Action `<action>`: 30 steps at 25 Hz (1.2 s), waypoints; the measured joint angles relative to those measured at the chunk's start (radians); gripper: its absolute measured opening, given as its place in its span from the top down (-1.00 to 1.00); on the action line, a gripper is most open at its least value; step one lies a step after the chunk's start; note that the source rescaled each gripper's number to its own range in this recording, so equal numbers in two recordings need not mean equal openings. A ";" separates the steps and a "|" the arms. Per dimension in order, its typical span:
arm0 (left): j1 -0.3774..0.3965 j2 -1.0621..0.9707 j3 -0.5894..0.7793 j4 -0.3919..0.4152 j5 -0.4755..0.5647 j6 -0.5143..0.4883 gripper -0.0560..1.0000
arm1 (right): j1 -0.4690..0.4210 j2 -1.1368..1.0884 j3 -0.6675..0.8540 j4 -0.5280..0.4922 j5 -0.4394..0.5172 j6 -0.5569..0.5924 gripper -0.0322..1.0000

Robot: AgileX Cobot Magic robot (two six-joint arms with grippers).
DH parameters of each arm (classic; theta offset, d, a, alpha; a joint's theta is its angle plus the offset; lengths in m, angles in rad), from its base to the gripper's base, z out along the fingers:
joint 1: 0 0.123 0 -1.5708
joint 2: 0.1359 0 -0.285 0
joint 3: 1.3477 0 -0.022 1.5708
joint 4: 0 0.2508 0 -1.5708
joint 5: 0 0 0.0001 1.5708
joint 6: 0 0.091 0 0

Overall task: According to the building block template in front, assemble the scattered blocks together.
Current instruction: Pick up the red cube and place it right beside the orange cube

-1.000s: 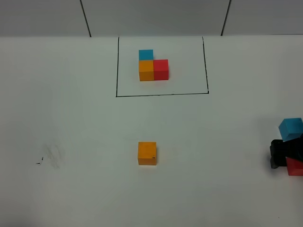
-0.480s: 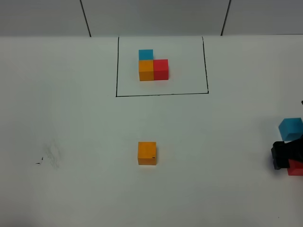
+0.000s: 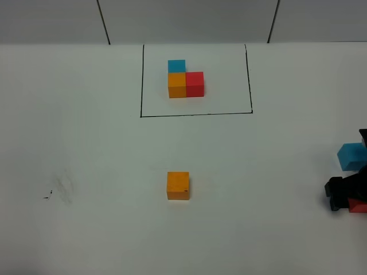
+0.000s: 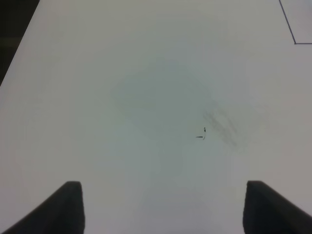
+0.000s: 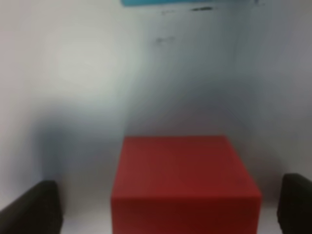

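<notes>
The building block template [image 3: 184, 80], a blue, orange and red L of cubes, sits inside a black drawn rectangle at the far middle. Of the scattered blocks, the orange cube [image 3: 178, 185] lies alone mid-table. The sky-blue cube [image 3: 351, 156] and the red cube [image 3: 359, 207] are at the right edge. My right gripper [image 5: 170, 209] straddles the red cube [image 5: 185, 183], open, with a gap between each finger and the cube's sides. One of its black fingers [image 3: 339, 193] shows in the high view. My left gripper [image 4: 165, 209] hangs open over bare table.
A faint grey smudge with a small pen mark [image 3: 51, 195] lies at the left front, also under the left wrist camera as the same smudge [image 4: 204, 132]. A corner of the drawn rectangle [image 4: 294, 41] shows there. The blue cube's edge [image 5: 185, 2] is just beyond the red one.
My right gripper has shifted toward the table's front, settling around the red cube and hiding more of it, and the blue cube shows more fully. The left gripper has not moved.
</notes>
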 joint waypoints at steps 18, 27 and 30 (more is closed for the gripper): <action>0.000 0.000 0.000 0.000 0.000 0.000 -0.39 | 0.009 -0.024 0.000 -0.001 -0.010 -0.001 0.11; 0.000 0.000 0.000 0.000 0.000 0.000 -0.39 | 0.214 -0.183 -0.211 -0.033 0.226 -0.193 0.11; 0.000 0.000 0.000 0.000 0.000 0.000 -0.39 | 0.300 -0.150 -0.306 -0.028 0.288 -0.358 0.11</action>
